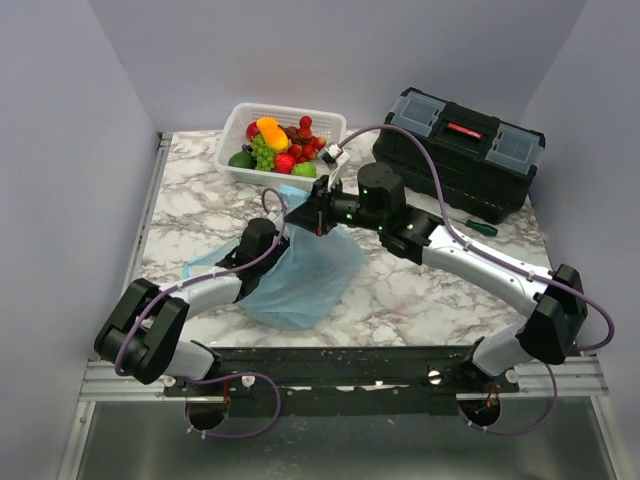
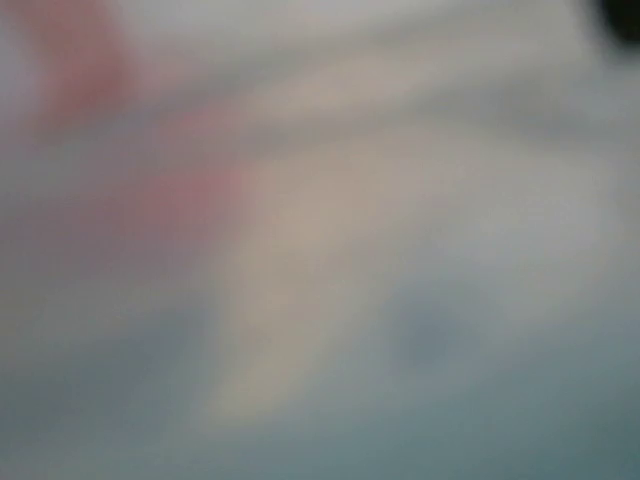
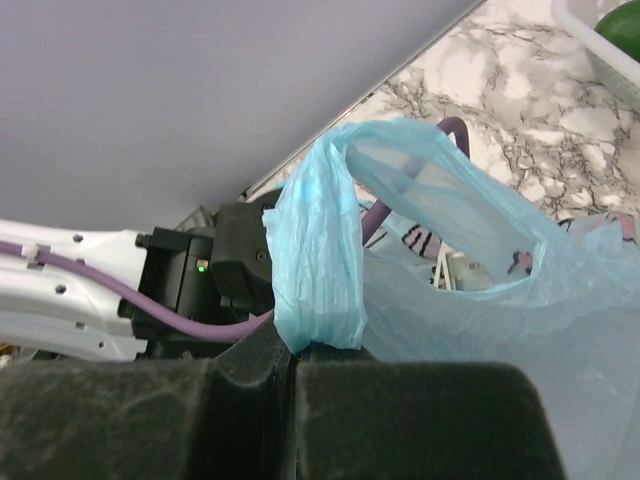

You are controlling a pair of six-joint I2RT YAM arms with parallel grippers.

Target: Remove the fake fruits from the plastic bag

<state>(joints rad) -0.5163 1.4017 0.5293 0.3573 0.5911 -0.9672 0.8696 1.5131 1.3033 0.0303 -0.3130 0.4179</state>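
The light-blue plastic bag (image 1: 305, 275) lies in the middle of the marble table, its top lifted. My right gripper (image 1: 318, 218) is shut on one bunched loop handle (image 3: 320, 250) and holds the mouth up and open. My left arm (image 1: 258, 243) reaches into the bag from the left, so its gripper is hidden by the film. The left wrist view is only a blur of pale blue and pink. Fake fruits (image 1: 275, 145) lie in the white basket: a yellow-orange piece, green grapes, red berries, a red apple and a dark green piece. I cannot see any fruit inside the bag.
The white lattice basket (image 1: 232, 125) stands at the back left by the wall. A black toolbox (image 1: 460, 150) sits at the back right, with a green-handled screwdriver (image 1: 478, 226) in front of it. Purple cables loop over both arms.
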